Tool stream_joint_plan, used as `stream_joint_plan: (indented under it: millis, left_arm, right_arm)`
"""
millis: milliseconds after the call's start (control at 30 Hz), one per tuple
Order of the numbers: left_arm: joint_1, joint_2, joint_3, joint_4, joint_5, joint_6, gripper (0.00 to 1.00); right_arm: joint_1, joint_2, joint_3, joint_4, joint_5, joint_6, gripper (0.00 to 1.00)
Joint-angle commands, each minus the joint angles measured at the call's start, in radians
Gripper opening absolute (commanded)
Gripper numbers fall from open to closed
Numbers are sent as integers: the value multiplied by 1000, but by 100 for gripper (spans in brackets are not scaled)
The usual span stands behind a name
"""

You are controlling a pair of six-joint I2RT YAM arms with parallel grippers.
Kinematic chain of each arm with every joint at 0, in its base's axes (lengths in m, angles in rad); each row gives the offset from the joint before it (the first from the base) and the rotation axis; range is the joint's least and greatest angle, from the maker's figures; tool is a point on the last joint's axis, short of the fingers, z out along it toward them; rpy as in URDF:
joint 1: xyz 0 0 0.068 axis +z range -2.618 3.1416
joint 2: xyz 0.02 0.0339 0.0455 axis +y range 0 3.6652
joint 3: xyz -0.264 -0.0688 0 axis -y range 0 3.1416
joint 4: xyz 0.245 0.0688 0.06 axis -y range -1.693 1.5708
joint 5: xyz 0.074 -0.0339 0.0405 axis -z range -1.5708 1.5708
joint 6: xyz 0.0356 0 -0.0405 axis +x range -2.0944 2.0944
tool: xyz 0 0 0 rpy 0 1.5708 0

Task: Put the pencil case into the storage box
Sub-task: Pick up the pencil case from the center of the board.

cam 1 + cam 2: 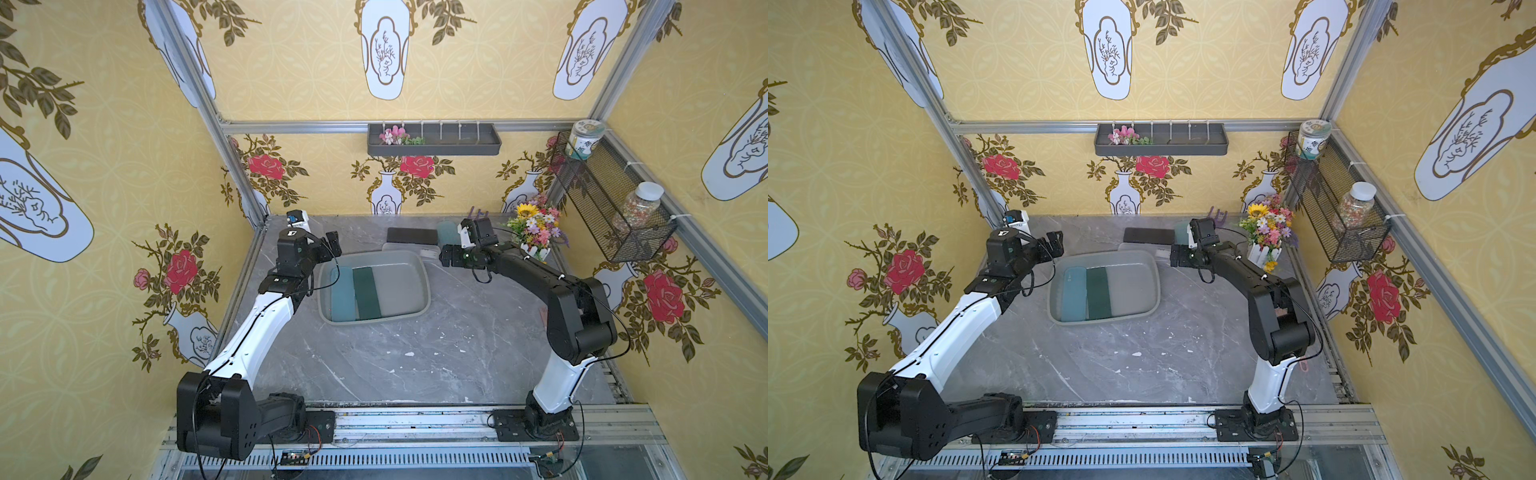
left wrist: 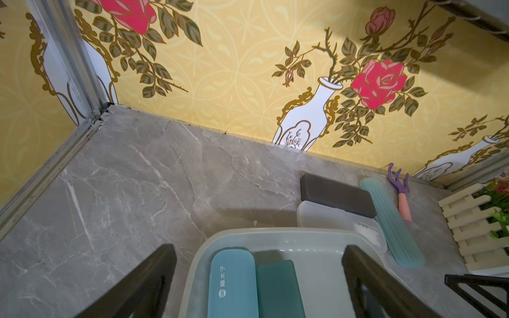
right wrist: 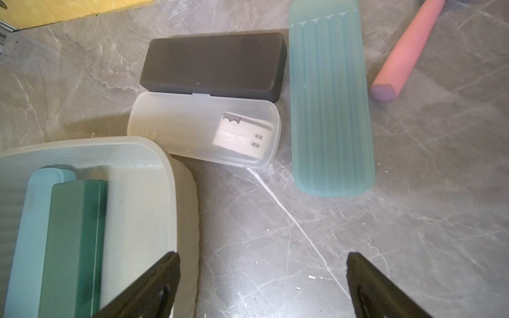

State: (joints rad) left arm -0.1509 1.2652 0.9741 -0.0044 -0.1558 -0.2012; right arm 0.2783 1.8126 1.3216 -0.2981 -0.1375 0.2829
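Teal case [image 2: 232, 283] and green case [image 2: 278, 289] lie side by side in the box [image 2: 275, 236]; I see left jaws and right jaws spread, empty.

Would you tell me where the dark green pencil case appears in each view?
In a top view: dark green pencil case near centre, in the storage box.
In a top view: dark green pencil case likewise.
Left wrist: picture's bottom centre.
Right wrist: picture's lower left.
Shared landmark: the storage box.

My top views are looking down from the front; both wrist cameras are peering close, sharing the storage box [image 2: 275, 236].
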Motion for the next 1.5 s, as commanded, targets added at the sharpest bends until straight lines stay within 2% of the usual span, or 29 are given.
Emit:
stream_joint_plan:
  millis: [0,233,533,900,1067,1467]
  left_arm:
    - [1,-7,8,9,-36,-61,100]
    - [1,59,64,-76,67,-73,100]
    - [-5,84,-1,-63,196,-145,100]
    - [-126,110,46,-218,77,-96,100]
    - [-143,114,48,-230,89,-99,100]
    - [-151,114,56,-252,86,-89,100]
  right_arm:
    - [2,-39,-34,53,5,-13,97]
    - [2,-52,-17,-1,39,-56,97]
    - [0,-21,2,-14,77,-82,97]
    - [-23,284,343,-181,231,-155,97]
    - [-58,393,483,-205,217,-173,97]
    - [-83,561,695,-201,114,-241,97]
